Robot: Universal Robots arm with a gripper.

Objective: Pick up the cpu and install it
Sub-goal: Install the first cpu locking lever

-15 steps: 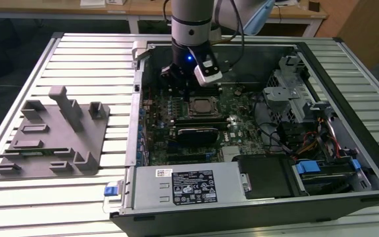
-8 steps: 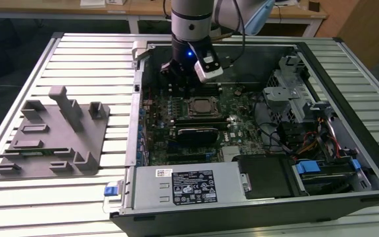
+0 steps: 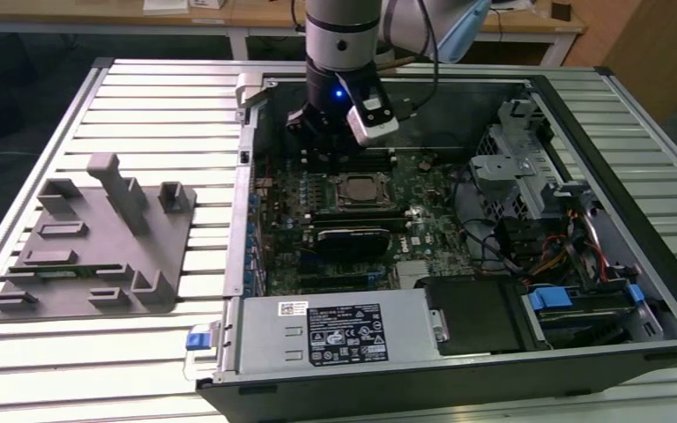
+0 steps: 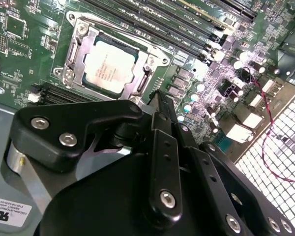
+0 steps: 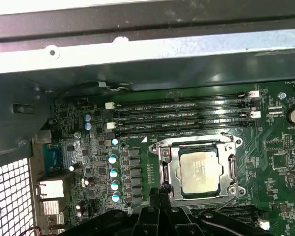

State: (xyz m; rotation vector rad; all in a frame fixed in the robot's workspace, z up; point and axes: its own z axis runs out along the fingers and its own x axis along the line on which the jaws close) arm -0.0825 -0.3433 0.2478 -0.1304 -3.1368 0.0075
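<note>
An open computer case (image 3: 621,115) lies on its side on a slatted metal table (image 3: 151,106), so that the green motherboard (image 3: 433,220) faces upward and can be reached from above. The metal socket frame (image 5: 162,167) near the middle of that board is the reference point here. The cpu (image 5: 200,170), a small square chip with a silvery top, lies flat inside the socket frame with its edges parallel to the frame's sides. It looks seated rather than carried. The robot arm comes straight down into the case and its black gripper (image 5: 162,189) hangs just beside the socket frame, at the edge facing the connector ports. It is close above the board and not over the chip. In both wrist views its two fingers (image 4: 157,147) appear drawn together into a narrow point with nothing between them, and this would let them sit close to the frame without touching the chip. Well apart from the socket frame, outside the case on the exterior view's left, a grey plastic fixture tray (image 3: 68,264) with upright posts stands on the table. It appears built to present parts at fixed places. No chip can be made out on the tray.
</note>
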